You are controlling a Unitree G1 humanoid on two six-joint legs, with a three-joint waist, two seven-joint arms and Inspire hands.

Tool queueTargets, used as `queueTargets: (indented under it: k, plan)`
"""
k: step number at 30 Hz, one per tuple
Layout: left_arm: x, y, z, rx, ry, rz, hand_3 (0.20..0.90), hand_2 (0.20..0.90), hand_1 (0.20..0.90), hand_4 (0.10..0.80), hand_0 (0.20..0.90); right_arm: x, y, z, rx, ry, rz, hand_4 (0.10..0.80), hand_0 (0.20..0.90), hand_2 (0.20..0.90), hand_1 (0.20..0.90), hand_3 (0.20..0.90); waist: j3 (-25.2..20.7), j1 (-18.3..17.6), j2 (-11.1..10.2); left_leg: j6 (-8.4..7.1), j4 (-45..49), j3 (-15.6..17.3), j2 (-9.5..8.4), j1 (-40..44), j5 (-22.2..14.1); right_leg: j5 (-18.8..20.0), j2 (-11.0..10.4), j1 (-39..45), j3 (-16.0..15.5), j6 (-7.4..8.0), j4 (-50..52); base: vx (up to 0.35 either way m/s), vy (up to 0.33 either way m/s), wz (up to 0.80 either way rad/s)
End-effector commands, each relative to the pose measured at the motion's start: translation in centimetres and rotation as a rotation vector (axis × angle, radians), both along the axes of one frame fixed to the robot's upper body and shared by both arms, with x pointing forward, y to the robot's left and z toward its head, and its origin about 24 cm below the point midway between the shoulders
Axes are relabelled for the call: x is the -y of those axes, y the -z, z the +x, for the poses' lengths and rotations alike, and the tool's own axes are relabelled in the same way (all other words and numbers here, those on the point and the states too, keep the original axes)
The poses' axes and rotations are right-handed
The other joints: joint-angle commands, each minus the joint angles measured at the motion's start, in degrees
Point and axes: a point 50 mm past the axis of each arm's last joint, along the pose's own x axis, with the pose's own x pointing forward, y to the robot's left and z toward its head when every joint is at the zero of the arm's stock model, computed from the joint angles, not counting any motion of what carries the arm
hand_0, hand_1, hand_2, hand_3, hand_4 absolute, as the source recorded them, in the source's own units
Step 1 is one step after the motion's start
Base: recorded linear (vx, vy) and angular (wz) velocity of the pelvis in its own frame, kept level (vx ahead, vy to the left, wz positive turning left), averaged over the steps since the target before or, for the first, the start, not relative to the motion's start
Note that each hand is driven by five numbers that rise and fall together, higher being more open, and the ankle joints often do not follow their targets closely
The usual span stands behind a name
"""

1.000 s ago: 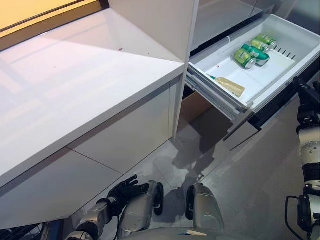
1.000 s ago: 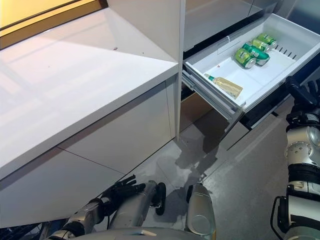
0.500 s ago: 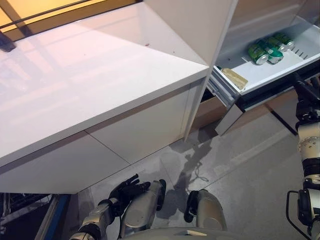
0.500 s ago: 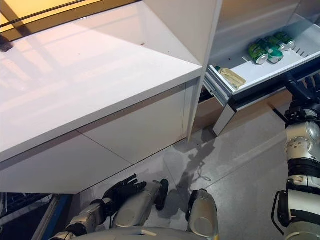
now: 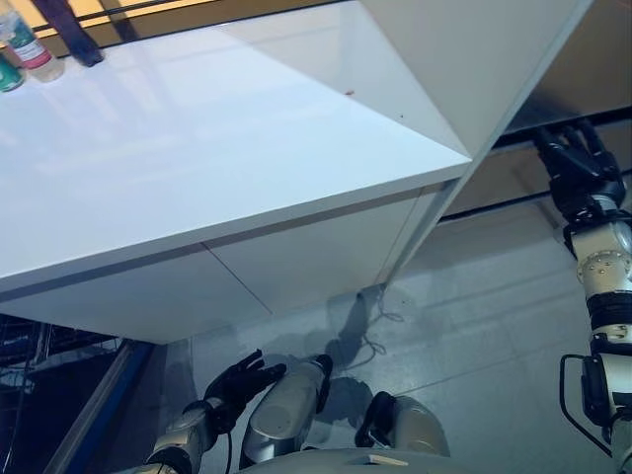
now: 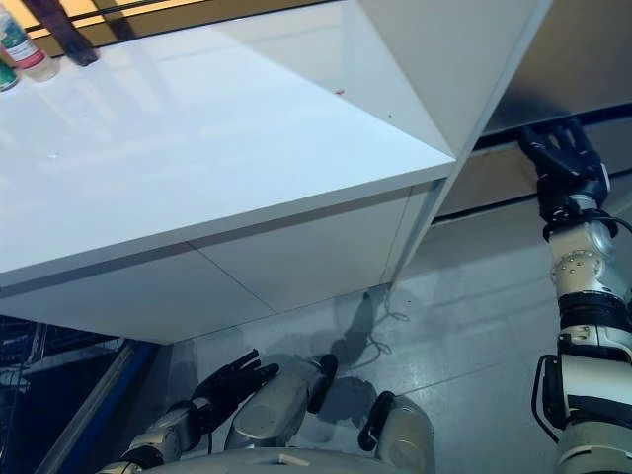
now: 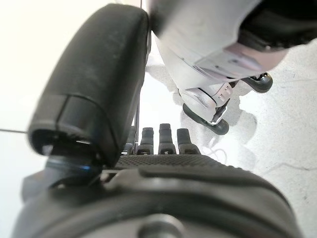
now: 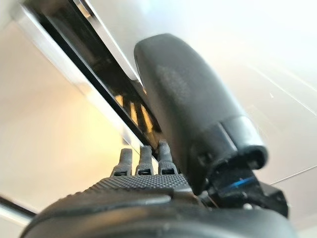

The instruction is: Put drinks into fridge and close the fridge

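The fridge drawer front (image 5: 499, 178) stands flush below the white cabinet, and no drinks show inside it. My right hand (image 5: 576, 166) rests against that front at the dark seam (image 8: 106, 74), its fingers (image 8: 142, 159) straight: open, holding nothing. My left hand (image 5: 237, 381) hangs low near the floor, fingers (image 7: 166, 135) relaxed and spread, also holding nothing. Two drink bottles (image 5: 28, 43) stand at the far left corner of the white counter (image 5: 217, 148), well away from both hands.
A tall white cabinet panel (image 5: 484, 59) rises between the counter and the fridge. Grey floor (image 5: 474, 326) lies in front. A dark gap with a blue rail (image 5: 94, 415) shows left of the counter's base.
The open drawer with green cans and a bottle of pale yellow drink has slid shut under my right hand, which moved forward with it. The camera swung left, bringing the counter bottles into view.
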Motion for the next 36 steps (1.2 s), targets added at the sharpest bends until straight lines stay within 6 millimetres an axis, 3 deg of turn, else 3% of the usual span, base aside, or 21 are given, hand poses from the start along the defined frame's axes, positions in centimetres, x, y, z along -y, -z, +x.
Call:
queueTargets:
  k: [1,6,8,13,16,18,19,20,22,24,25,28,30,31,34,36]
  plan:
    - [-3.2,1.2,-6.9,-0.205,0.064,0.123,0.900,0.900,0.900,0.800,0.900,0.3,-8.8,-1.1,0.322,0.309,-0.201,0.800,0.900,0.900,0.900,0.900,-5.1,1.8,-1.9,2.10,-8.2,2.3,2.60,4.9,-1.9,1.9,1.6,1.4,4.6,-0.73,0.5,-0.041,-0.043,-0.05]
    - [-2.7,1.3,-6.7,-0.206,0.065,0.106,0.900,0.900,0.900,0.800,0.900,-2.5,-9.8,-1.7,0.399,0.422,-0.305,0.800,0.900,0.900,0.900,0.900,-6.5,-0.4,-1.6,2.13,-10.8,3.9,3.46,6.5,-0.9,4.6,2.6,2.1,6.3,0.14,-4.6,-0.058,-0.037,-0.22]
    - [-2.7,1.3,-6.5,-0.202,0.067,0.104,0.900,0.900,0.900,0.800,0.900,-3.5,-9.1,-1.6,0.389,0.384,-0.314,0.800,0.900,0.900,0.900,0.900,-6.9,-1.3,-1.7,2.07,-11.6,4.8,3.87,7.0,-0.7,5.3,2.9,2.2,7.0,0.41,-6.2,-0.085,-0.064,-0.44]
    - [-2.5,1.2,-5.8,-0.185,0.061,0.114,0.900,0.900,0.900,0.800,0.900,-5.5,-4.7,-1.5,0.298,0.207,-0.295,0.800,0.900,0.900,0.900,0.900,-8.5,-4.4,-2.5,1.16,-15.5,8.2,5.67,8.8,0.5,7.7,4.9,3.5,9.1,0.89,-13.2,-0.096,-0.107,-0.43]
    - [-2.4,1.0,-4.8,-0.161,0.047,0.125,0.900,0.900,0.900,0.800,0.900,-7.0,0.4,-1.5,0.156,0.038,-0.261,0.800,0.900,0.900,0.900,0.900,-10.7,-7.1,-3.0,0.13,-19.4,11.1,7.01,10.8,1.6,9.8,6.3,5.2,10.8,1.21,-19.4,-0.094,-0.117,-0.48]
    - [-2.4,0.9,-4.6,-0.157,0.045,0.127,0.900,0.900,0.900,0.800,0.900,-7.1,1.2,-1.6,0.132,0.013,-0.252,0.800,0.900,0.900,0.900,0.900,-11.1,-7.3,-3.1,-0.03,-20.0,11.6,7.21,11.2,1.8,10.3,6.6,5.6,11.0,1.24,-20.4,-0.061,-0.077,-0.57]
    - [-2.2,0.8,-4.0,-0.138,0.039,0.135,0.900,0.900,0.900,0.800,0.900,-7.4,4.7,-2.3,0.026,-0.059,-0.225,0.800,0.900,0.900,0.900,0.900,-12.8,-8.7,-3.3,-0.54,-21.5,13.4,7.69,12.2,2.0,11.4,7.2,6.5,11.7,1.40,-23.4,-0.097,-0.114,-0.39]
    - [-2.0,0.7,-3.7,-0.128,0.041,0.141,0.900,0.900,0.900,0.800,0.900,-7.3,6.6,-2.9,-0.040,-0.089,-0.204,0.800,0.900,0.900,0.900,0.900,-13.7,-9.3,-3.5,-0.78,-22.1,14.4,7.90,12.7,2.0,12.1,7.5,6.9,12.1,1.49,-25.0,-0.111,-0.128,-0.44]
    - [-1.8,0.6,-3.3,-0.117,0.049,0.146,0.900,0.900,0.900,0.800,0.900,-7.6,9.4,-3.7,-0.135,-0.148,-0.174,0.800,0.900,0.900,0.900,0.900,-14.6,-10.0,-3.6,-0.99,-22.4,15.6,7.92,13.4,1.8,13.0,7.8,7.5,12.6,1.63,-26.8,-0.080,-0.069,-0.35]
    - [-1.6,0.5,-2.8,-0.103,0.045,0.150,0.900,0.900,0.900,0.800,0.900,-8.7,13.7,-5.1,-0.281,-0.264,-0.109,0.800,0.900,0.900,0.900,0.900,-15.5,-10.9,-3.7,-1.20,-22.7,16.9,7.93,14.2,1.5,14.0,8.1,8.3,12.9,1.71,-28.7,-0.088,-0.058,-0.22]
    - [-1.7,0.4,-2.8,-0.102,0.045,0.151,0.900,0.900,0.900,0.800,0.900,-8.8,14.5,-5.5,-0.315,-0.282,-0.101,0.800,0.900,0.900,0.900,0.900,-15.7,-11.0,-3.7,-1.22,-22.7,17.0,7.93,14.4,1.5,14.1,8.1,8.5,13.0,1.73,-29.0,-0.067,-0.045,-0.23]
    - [-1.9,0.4,-2.8,-0.098,0.034,0.156,0.900,0.900,0.900,0.800,0.900,-9.6,19.3,-8.1,-0.496,-0.359,-0.009,0.800,0.900,0.900,0.900,0.900,-16.4,-11.6,-3.9,-1.44,-23.1,17.8,7.92,15.2,1.3,14.8,8.5,9.1,13.1,1.83,-30.4,-0.053,-0.039,-0.17]
    - [-2.3,0.4,-2.9,-0.111,0.042,0.175,0.900,0.900,0.900,0.800,0.900,-10.3,23.4,-11.1,-0.667,-0.421,0.088,0.800,0.900,0.900,0.900,0.900,-16.7,-11.8,-3.9,-1.53,-23.5,18.4,8.05,15.8,1.4,15.0,8.8,9.6,12.9,1.80,-31.0,-0.049,-0.035,-0.11]
    - [-2.3,0.5,-3.0,-0.115,0.044,0.178,0.900,0.900,0.900,0.800,0.900,-10.4,24.2,-11.7,-0.705,-0.436,0.114,0.800,0.900,0.900,0.900,0.900,-16.7,-11.8,-3.9,-1.55,-23.6,18.5,8.10,16.0,1.4,15.1,8.8,9.7,12.8,1.78,-31.2,-0.039,-0.028,-0.07]
    - [-2.6,0.7,-3.4,-0.140,0.053,0.193,0.900,0.900,0.900,0.800,0.900,-11.6,28.6,-16.6,-0.928,-0.483,0.260,0.800,0.900,0.900,0.900,0.900,-16.9,-12.0,-3.9,-1.64,-23.5,19.1,8.30,16.5,1.3,14.9,9.1,10.1,12.6,1.59,-31.3,-0.010,-0.008,-0.01]
    - [-2.6,0.8,-3.7,-0.142,0.059,0.203,0.900,0.900,0.900,0.800,0.900,-12.0,29.7,-18.2,-0.998,-0.481,0.294,0.800,0.900,0.900,0.900,0.900,-16.8,-12.0,-3.9,-1.63,-23.4,19.1,8.34,16.6,1.3,14.8,9.2,10.3,12.4,1.48,-31.1,0.000,0.000,0.00]
